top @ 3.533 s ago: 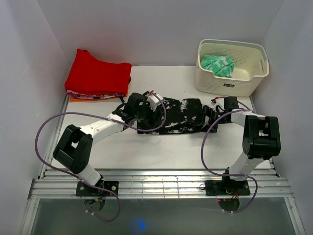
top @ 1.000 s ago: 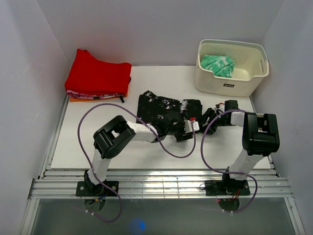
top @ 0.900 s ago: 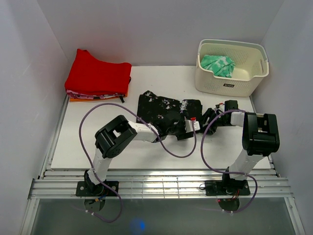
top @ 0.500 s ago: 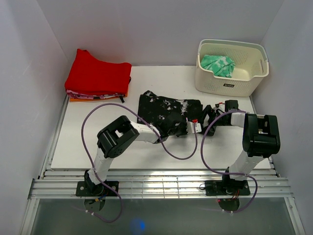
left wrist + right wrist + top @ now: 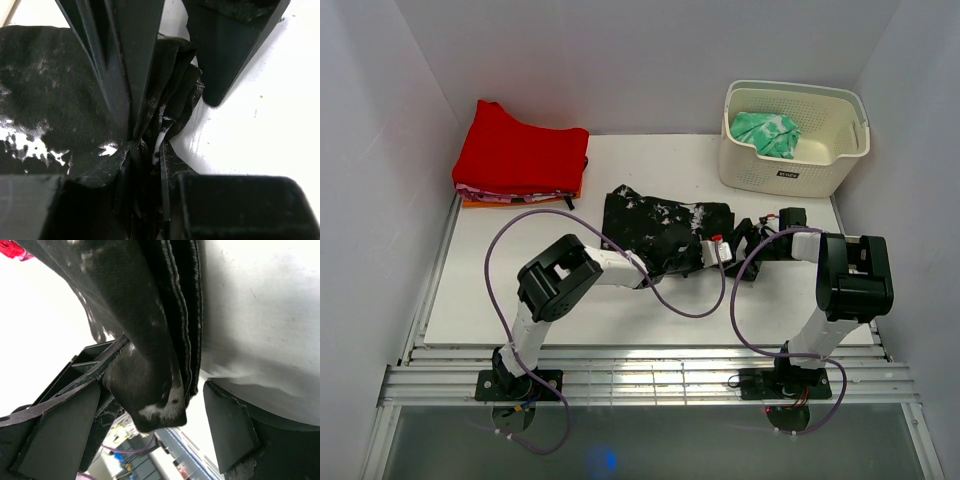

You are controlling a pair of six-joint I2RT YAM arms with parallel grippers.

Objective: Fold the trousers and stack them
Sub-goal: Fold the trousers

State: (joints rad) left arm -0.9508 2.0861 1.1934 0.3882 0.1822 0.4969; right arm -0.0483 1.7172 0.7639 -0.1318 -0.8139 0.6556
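Note:
The black, white-splattered trousers (image 5: 655, 228) lie bunched mid-table, folded to a shorter shape. My left gripper (image 5: 720, 256) reaches across to their right end. In the left wrist view my left gripper (image 5: 145, 152) is shut on several gathered folds of the trousers (image 5: 60, 95). My right gripper (image 5: 742, 243) faces it from the right. The right wrist view shows my right gripper (image 5: 152, 390) open, its fingers (image 5: 227, 430) standing wide either side of the trousers' (image 5: 140, 325) layered edge. Both right fingers also show at the top of the left wrist view.
A stack of red garments (image 5: 518, 155) sits at the back left. At the back right, a cream basket (image 5: 780, 172) holds a green patterned cloth (image 5: 765, 132). Purple cables (image 5: 670, 300) loop over the near table. White walls close in on three sides.
The trousers, already folded earlier, are about as long now. My left gripper has shifted to the right and shut on their right end. My right gripper is still open.

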